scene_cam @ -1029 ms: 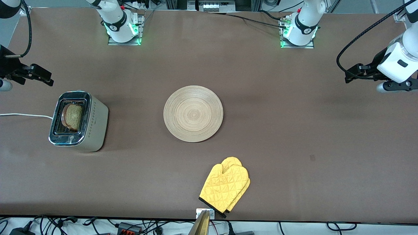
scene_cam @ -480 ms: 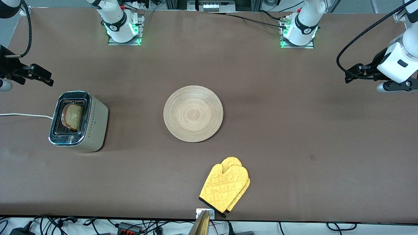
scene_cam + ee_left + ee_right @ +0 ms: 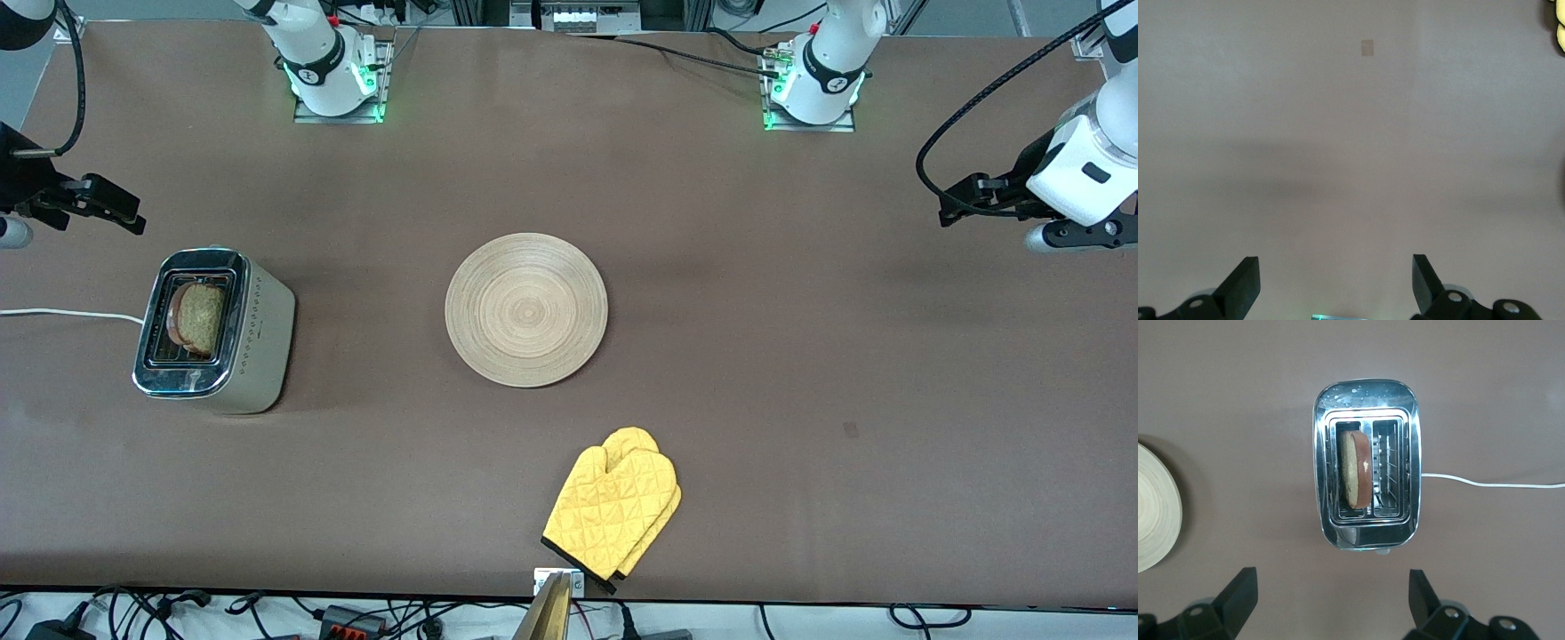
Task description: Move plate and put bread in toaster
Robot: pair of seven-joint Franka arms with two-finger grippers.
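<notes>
A wide brown table (image 3: 711, 373) is filling the front view, with the two arm bases standing along its upper edge. The plate (image 3: 526, 309) is lying flat in the middle of it, with nothing on it. The toaster (image 3: 213, 331) is standing toward the right arm's end, and the bread (image 3: 197, 318) is sitting upright in one of its slots, its rounded top sticking out. A yellow oven mitt (image 3: 613, 511) is lying nearer to the camera than the plate. The right gripper (image 3: 89, 206) is hovering over the table's edge just beside the toaster, and the left gripper (image 3: 987, 200) is waiting over the other end, well apart from the plate.

In the left wrist view, the left gripper (image 3: 1336, 283) is holding its fingers (image 3: 1245, 283) wide apart with nothing between them. Under it only bare table is showing, with a corner of the mitt at the picture's edge.

In the right wrist view, the right gripper (image 3: 1331, 600) is also spreading its fingers (image 3: 1239, 593) wide and holding nothing. The toaster (image 3: 1366, 477) is lying directly under and ahead of it, the bread (image 3: 1357, 468) in one slot, the white cord (image 3: 1491, 482) running away from the toaster, and the plate's rim (image 3: 1158, 513) is showing off to one side.

The bread looks already placed. I judge it light, soft and crumbly, so only a gentle pinch on its exposed crust would suit. The plate seems stiff, light and smooth; a grip at the rim is probably the only hold.
</notes>
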